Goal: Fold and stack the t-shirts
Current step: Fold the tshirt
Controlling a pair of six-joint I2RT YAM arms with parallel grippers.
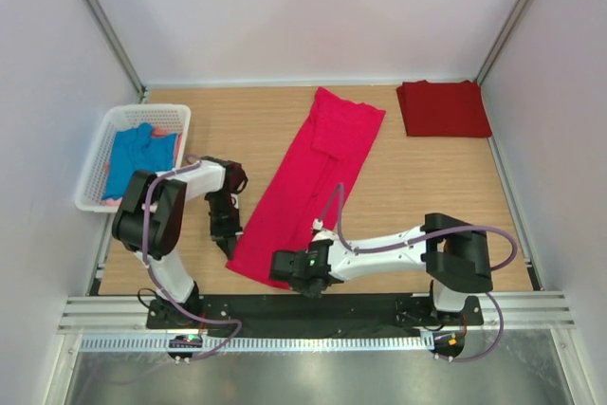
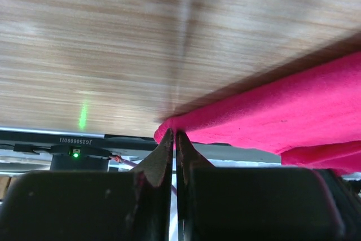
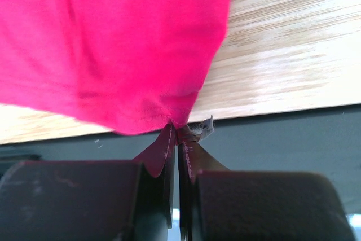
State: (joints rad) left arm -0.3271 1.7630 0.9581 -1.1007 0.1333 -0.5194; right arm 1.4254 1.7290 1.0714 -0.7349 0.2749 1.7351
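Note:
The bright pinkish-red t-shirt (image 1: 313, 168) lies as a long narrow strip running diagonally down the middle of the table (image 1: 417, 187). My left gripper (image 1: 229, 246) is at its near left corner. In the left wrist view that gripper (image 2: 174, 134) is shut, its tips pinching the edge of the pink cloth (image 2: 282, 111). My right gripper (image 1: 282, 272) is at the near right corner; close up it (image 3: 176, 127) is shut on a bunched bit of the hem (image 3: 113, 43). A darker red t-shirt (image 1: 443, 108) lies folded at the back right.
A white lattice basket (image 1: 95, 168) stands at the left edge with a blue t-shirt (image 1: 133, 158) and a bit of pale pink cloth (image 1: 163, 132) in it. The table's near edge and a dark rail (image 3: 282, 134) run right beside both grippers.

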